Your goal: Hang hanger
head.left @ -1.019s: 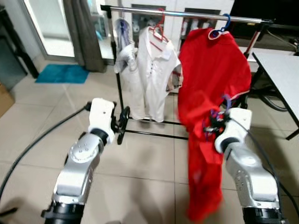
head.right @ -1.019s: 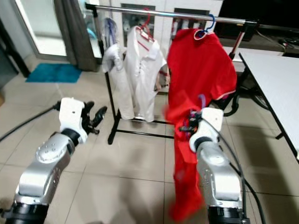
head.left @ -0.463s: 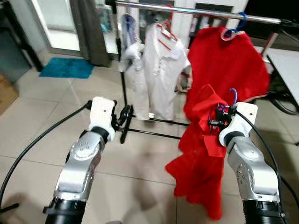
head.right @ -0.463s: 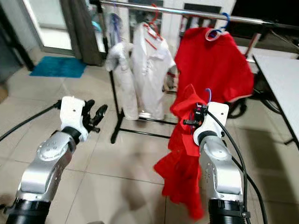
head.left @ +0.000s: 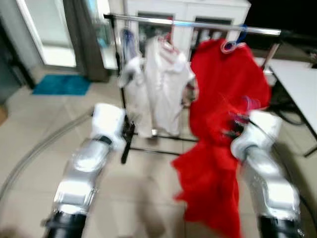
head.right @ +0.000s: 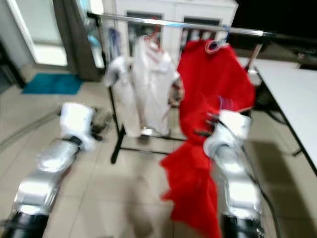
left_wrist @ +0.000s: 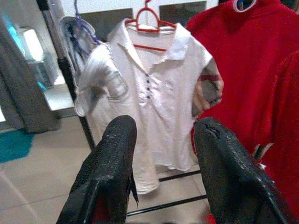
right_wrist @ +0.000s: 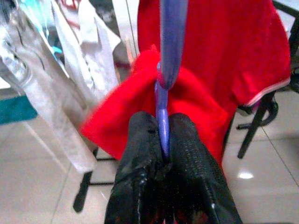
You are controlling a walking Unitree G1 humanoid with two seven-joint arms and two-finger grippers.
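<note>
A metal clothes rail (head.left: 198,24) stands ahead, blurred. On it hang a white polo shirt (head.left: 166,84) on a red hanger (left_wrist: 150,14) and a red shirt (head.left: 233,74) on a blue hanger. My right gripper (right_wrist: 162,122) is shut on the hook of a purple hanger (right_wrist: 172,42) that carries a second red garment (head.left: 210,173). That garment droops below the gripper (head.left: 237,126), in front of the hung red shirt. My left gripper (left_wrist: 164,126) is open and holds nothing, held out at chest height facing the white shirt.
A grey curtain (head.left: 81,39) and a teal mat (head.left: 60,84) lie at the left by a glass door. A white table (head.left: 297,79) stands at the right. White cabinets sit behind the rail. A black cable trails over the tiled floor (head.left: 29,163).
The whole picture has shifted and blurred, so the camera is moving. The held red garment still hangs long, flaring slightly leftward, under my right gripper.
</note>
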